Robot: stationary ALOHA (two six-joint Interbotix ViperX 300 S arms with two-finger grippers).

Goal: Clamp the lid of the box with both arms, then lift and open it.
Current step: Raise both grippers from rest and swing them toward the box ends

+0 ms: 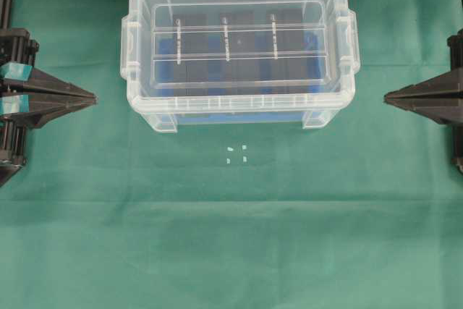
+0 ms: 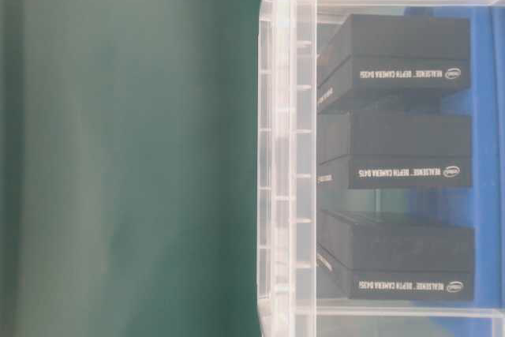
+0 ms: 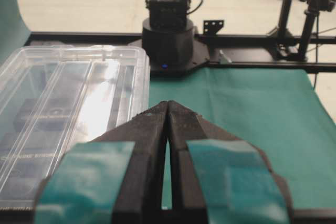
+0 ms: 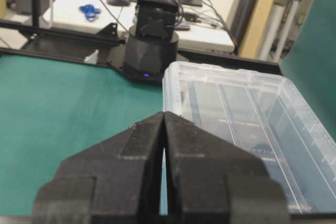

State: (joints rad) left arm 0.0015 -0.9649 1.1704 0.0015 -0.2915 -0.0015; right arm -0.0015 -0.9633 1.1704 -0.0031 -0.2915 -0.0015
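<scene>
The clear lid (image 1: 239, 43) with two long ribs lies flat on the clear box (image 1: 239, 117) at the table's far middle. Through it show the blue liner and three black blocks (image 2: 394, 155). My left gripper (image 1: 92, 97), with teal tape, is shut and empty, left of the box and apart from it. My right gripper (image 1: 387, 95) is shut and empty, right of the box. The lid shows at the left in the left wrist view (image 3: 68, 103), beyond my left gripper (image 3: 168, 103), and at the right in the right wrist view (image 4: 247, 124), beyond my right gripper (image 4: 164, 114).
Green cloth (image 1: 231, 236) covers the table. Small white marks (image 1: 236, 153) lie in front of the box. The opposite arm's base stands behind the cloth in each wrist view (image 3: 168, 35) (image 4: 152, 45).
</scene>
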